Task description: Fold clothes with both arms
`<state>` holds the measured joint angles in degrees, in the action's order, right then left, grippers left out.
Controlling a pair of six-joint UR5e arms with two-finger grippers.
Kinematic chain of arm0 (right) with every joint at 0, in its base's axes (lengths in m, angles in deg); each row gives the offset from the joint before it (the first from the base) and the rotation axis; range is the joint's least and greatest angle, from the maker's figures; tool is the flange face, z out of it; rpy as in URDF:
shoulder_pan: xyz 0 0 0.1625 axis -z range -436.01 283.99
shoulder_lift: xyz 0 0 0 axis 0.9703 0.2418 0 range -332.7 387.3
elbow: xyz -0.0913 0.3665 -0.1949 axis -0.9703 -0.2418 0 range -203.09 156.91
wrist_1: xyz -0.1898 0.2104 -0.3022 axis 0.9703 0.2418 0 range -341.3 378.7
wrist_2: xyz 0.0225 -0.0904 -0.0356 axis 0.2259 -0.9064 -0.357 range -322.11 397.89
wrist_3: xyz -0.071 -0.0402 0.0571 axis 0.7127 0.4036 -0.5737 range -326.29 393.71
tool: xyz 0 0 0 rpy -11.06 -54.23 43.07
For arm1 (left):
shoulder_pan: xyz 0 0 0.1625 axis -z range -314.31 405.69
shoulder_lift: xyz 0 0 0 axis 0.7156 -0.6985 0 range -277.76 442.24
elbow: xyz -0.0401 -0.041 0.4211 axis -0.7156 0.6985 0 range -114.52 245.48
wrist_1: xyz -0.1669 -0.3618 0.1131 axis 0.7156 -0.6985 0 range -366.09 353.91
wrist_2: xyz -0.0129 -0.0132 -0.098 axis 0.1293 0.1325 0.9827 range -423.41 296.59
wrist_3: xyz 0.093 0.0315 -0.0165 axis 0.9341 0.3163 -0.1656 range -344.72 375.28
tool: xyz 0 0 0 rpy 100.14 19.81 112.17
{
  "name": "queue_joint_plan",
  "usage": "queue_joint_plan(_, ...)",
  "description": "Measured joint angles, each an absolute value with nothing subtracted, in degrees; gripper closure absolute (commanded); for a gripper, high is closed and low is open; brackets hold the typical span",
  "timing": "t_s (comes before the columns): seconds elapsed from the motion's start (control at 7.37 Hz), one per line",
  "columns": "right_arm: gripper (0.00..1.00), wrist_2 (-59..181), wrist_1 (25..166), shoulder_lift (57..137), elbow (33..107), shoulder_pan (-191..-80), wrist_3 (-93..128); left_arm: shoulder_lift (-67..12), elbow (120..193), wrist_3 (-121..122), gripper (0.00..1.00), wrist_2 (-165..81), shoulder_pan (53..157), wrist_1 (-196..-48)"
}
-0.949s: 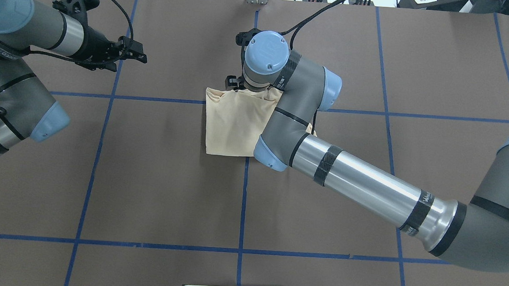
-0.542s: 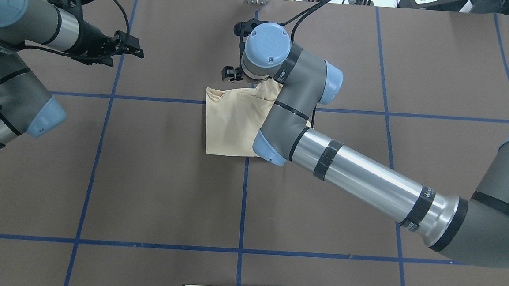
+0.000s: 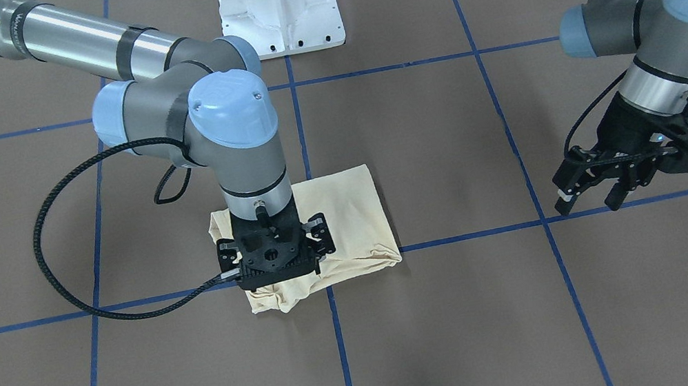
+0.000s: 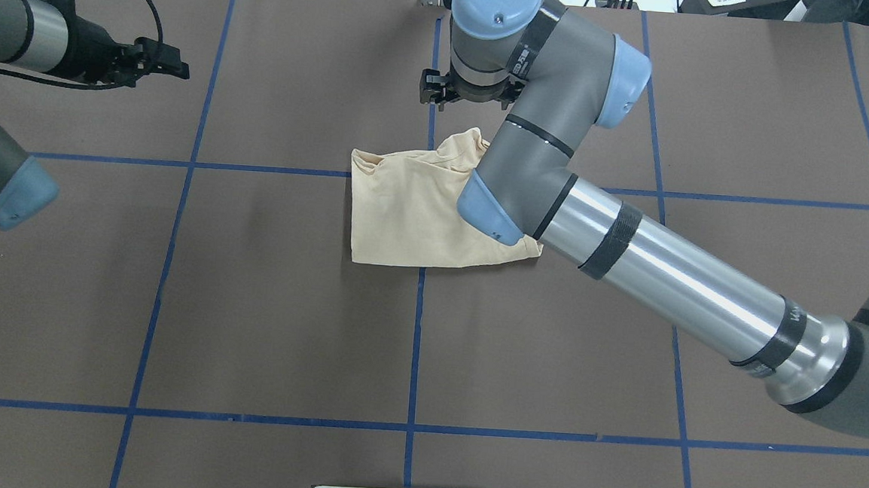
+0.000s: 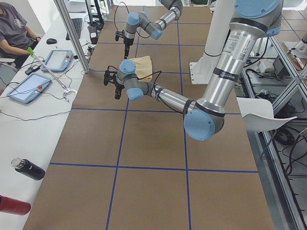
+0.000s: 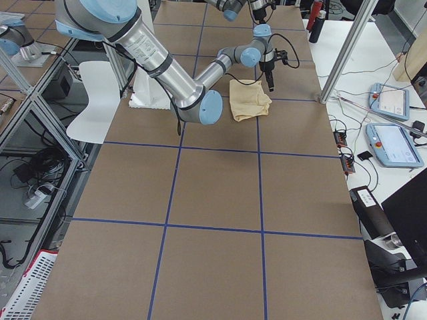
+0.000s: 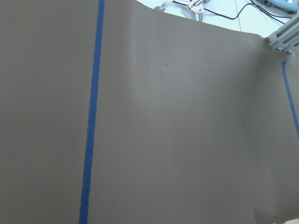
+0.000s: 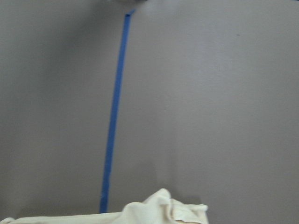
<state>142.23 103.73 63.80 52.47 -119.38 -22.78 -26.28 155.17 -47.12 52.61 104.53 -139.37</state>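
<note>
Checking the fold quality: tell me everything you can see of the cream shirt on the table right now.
The shirt is pale cream, thin fabric, folded into a rough rectangle flat on the brown table cover. Its robot-side edge is straight; the opposite edge is rumpled and bunched, one corner peaking up. No print or label shows. The right gripper hangs over that rumpled edge, seemingly clear of it.

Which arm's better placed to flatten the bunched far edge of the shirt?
Right. The right gripper hangs well above the bunched edge of the shirt. The left gripper is well off to the side over bare table, apart from the shirt.
</note>
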Motion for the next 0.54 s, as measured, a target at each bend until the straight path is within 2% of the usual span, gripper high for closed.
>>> queue_joint_plan(0.54, 0.0, 153.5, 105.0, 79.7, 64.5, -134.3, -15.8, -18.0, 159.4, -32.9, 0.0, 51.6, 110.0, -139.8)
